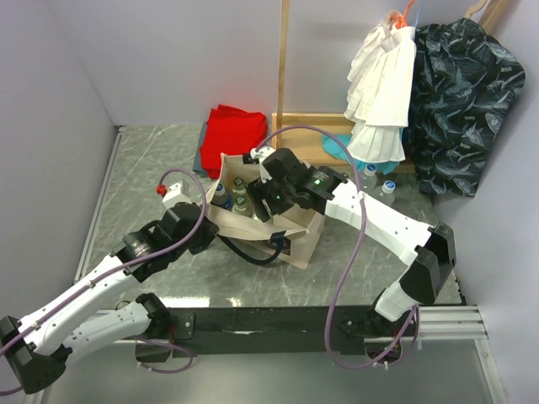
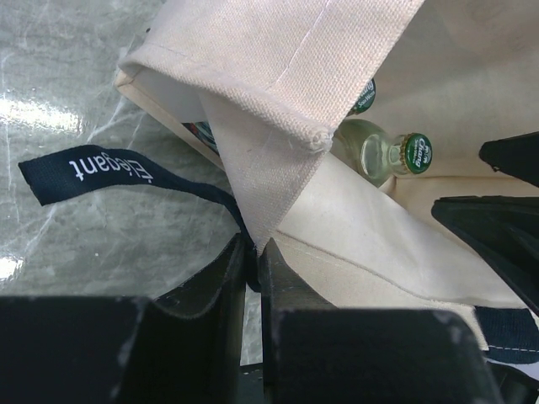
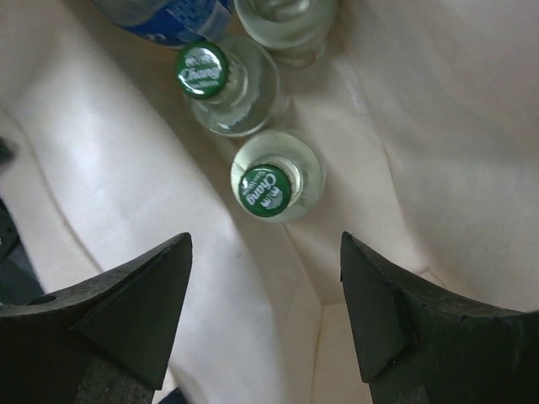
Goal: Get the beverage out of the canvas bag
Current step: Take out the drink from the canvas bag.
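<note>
Canvas bag (image 1: 305, 240): beige tote standing mouth-up on the grey marble counter (image 1: 152, 160), right in front of both arms. Using it as my landmark for everything below.
Left hand (image 2: 255, 252): at the bag's near-left corner. It's clenched tight on a fold of the rim, right where the navy strap (image 2: 93, 172) comes off. Looks to me like it's holding the mouth open.
Right hand (image 3: 265, 244): dipped into the bag's mouth from the right side, fingers spread wide, grasping nothing.
Beverage (image 3: 268, 189): inside the bag, upright on the bottom. It's a clear glass bottle with a green cap, sitting just ahead of the gap between the right hand's fingers, not touched.
Deeper in the bag: a second green-capped bottle (image 3: 204, 69) right behind the beverage, can't tell if they touch. Past that are a blue-labelled bottle (image 3: 168, 17) and another clear bottle (image 3: 286, 21).
Progress: I'd call it early-to-middle. The bag is open and the reach is lined up. Still to do: drop lower, close on the neck, lift it clear of the rim, set it down.
Behind the bag: red cloth (image 1: 236, 126) folded on the counter, and off the bag's far-right a small bottle (image 1: 388, 188) with another next to it. Furthest back hang a white garment (image 1: 383, 93) and a dark patterned shirt (image 1: 463, 101).
View differences: the right wrist view best shows the caps and the empty gap between the fingers, since from the top the arm covers most of that. Only the left wrist view shows the pinch on the rim. Only the top view shows the stuff behind the bag.
</note>
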Controlling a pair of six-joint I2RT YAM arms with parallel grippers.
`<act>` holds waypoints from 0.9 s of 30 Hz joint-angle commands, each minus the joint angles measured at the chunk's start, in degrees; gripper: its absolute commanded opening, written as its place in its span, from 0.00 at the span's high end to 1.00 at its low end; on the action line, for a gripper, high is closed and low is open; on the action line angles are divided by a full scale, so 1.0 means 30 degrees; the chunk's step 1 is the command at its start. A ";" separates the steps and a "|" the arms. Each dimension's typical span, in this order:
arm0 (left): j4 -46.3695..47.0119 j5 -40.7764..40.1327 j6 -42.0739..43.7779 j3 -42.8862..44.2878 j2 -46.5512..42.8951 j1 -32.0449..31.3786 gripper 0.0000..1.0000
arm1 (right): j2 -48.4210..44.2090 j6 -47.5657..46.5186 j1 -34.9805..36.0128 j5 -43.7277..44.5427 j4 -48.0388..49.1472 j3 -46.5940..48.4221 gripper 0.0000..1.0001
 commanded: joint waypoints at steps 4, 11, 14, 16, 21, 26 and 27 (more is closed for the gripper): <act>-0.0342 0.0465 0.0172 -0.0287 -0.0060 -0.0215 0.86 | 0.0344 -0.0183 -0.0503 -0.0880 0.1186 -0.0415 0.25; -0.0342 0.0406 0.0143 -0.0433 -0.0059 -0.0186 0.86 | 0.1370 -0.0418 -0.0532 -0.1437 0.1305 0.0374 0.30; -0.0430 0.0348 0.0084 -0.0492 -0.0148 -0.0215 0.86 | 0.1546 -0.0389 -0.0532 -0.1320 0.1362 0.0464 0.31; -0.0401 0.0289 0.0113 -0.0492 -0.0206 -0.0215 0.85 | 0.1634 -0.0418 -0.0532 -0.1233 0.1362 0.0463 0.32; -0.0284 0.0347 0.0201 -0.0492 -0.0090 -0.0215 0.85 | 0.1839 -0.0535 -0.0532 -0.0617 0.1509 0.0492 0.34; -0.0342 0.0289 0.0172 -0.0492 -0.0059 -0.0215 0.85 | 0.2249 -0.0653 -0.0503 -0.0441 0.1392 0.1049 0.36; -0.0371 0.0260 0.0143 -0.0521 -0.0118 -0.0215 0.85 | 0.2337 -0.0682 -0.0532 -0.0441 0.1363 0.1252 0.36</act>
